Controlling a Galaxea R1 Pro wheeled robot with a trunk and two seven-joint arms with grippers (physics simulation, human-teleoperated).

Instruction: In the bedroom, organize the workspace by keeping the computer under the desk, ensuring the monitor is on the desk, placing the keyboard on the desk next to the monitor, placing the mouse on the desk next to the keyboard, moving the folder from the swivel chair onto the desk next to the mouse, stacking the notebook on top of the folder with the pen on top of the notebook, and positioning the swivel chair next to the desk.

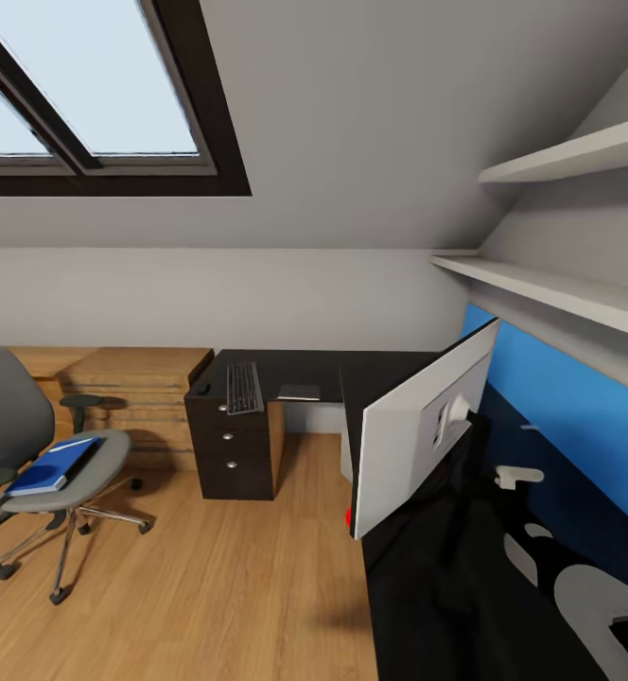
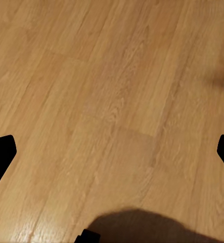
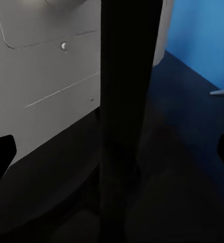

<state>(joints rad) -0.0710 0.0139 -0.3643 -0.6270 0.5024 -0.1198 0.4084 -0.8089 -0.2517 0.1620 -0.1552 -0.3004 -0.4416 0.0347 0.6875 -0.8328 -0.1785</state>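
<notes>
While the monitor [image 1: 418, 430] stands on the desk [image 1: 371, 374], the folder [image 1: 54, 465] lies on the swivel chair [image 1: 30, 445] at nine o'clock; both grippers' fingers spread wide.

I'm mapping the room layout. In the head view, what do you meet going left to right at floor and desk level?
Swivel chair with the blue folder on its seat → wooden chest → desk drawers → keyboard → monitor, seen from behind → blue back panel.

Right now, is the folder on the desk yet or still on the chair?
Still on the chair. The blue folder lies flat on the swivel chair seat, well apart from the desk, with floor between them.
</notes>
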